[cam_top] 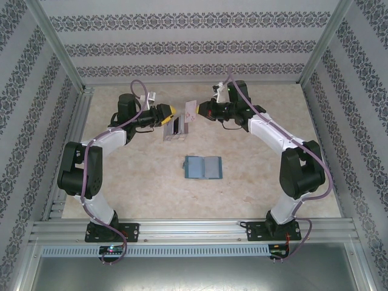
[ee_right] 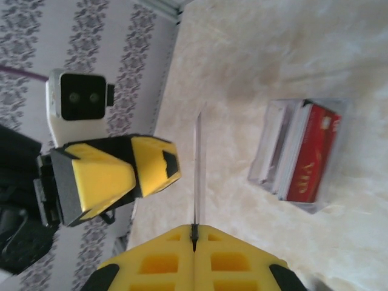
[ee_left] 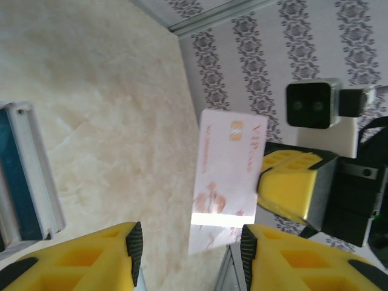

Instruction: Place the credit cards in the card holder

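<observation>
A pale credit card with red print stands upright in the air, pinched at one edge by my right gripper, which is shut on it; in the right wrist view it is a thin edge-on line. My left gripper faces it with jaws open, and the card's lower end lies just ahead of the pads without a visible grip. From above, both grippers meet over the clear stand, the card between them. The teal card holder lies open on the table, nearer the bases.
A clear slotted stand under the grippers holds more cards, among them a red card and a dark blue one. Patterned walls and metal rails enclose the table. Bare tabletop surrounds the card holder.
</observation>
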Robot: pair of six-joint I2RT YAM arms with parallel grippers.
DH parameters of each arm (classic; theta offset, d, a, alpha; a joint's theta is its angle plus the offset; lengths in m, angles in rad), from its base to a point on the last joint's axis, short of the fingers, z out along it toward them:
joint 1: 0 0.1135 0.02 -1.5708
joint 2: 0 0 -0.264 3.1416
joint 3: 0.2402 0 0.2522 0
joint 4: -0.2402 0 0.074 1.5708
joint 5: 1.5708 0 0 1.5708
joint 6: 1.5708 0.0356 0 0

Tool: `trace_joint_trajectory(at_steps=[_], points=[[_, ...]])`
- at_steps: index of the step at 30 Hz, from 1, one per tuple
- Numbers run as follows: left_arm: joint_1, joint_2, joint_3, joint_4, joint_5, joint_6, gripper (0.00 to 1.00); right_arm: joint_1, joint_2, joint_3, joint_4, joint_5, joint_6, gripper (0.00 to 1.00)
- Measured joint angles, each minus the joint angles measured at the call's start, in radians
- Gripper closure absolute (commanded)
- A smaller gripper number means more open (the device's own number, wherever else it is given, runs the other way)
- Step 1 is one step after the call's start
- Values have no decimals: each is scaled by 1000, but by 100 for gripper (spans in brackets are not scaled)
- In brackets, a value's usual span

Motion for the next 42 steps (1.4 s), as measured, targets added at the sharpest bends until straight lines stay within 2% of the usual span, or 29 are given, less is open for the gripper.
trace_joint_trajectory(at_steps=[10, 16, 20, 25, 28, 32, 37, 42], points=[[-20, 0, 19, 41, 55, -36, 53, 16, 3, -27, 156, -140, 94, 98], [-31, 0, 29, 42, 67, -44, 64, 37, 33, -18, 173, -170, 105, 97], [-33, 0, 42, 43, 71, -41, 76, 39, 41, -18, 173, -174, 105, 97], [-33, 0, 42, 42, 71, -40, 82, 27, 41, -23, 177, -165, 109, 97], [-36, 0, 43, 37, 70, -36, 90, 16, 41, -31, 178, -151, 112, 97], [-38, 0, 43, 29, 66, -29, 96, 10, 40, -41, 177, -141, 112, 91], [-41, 0, 43, -2, 60, -3, 100, 8, 37, -49, 175, -124, 107, 81], [-81, -13, 46, -115, 34, 69, 100, 3, -8, -136, 154, -85, 82, 80]])
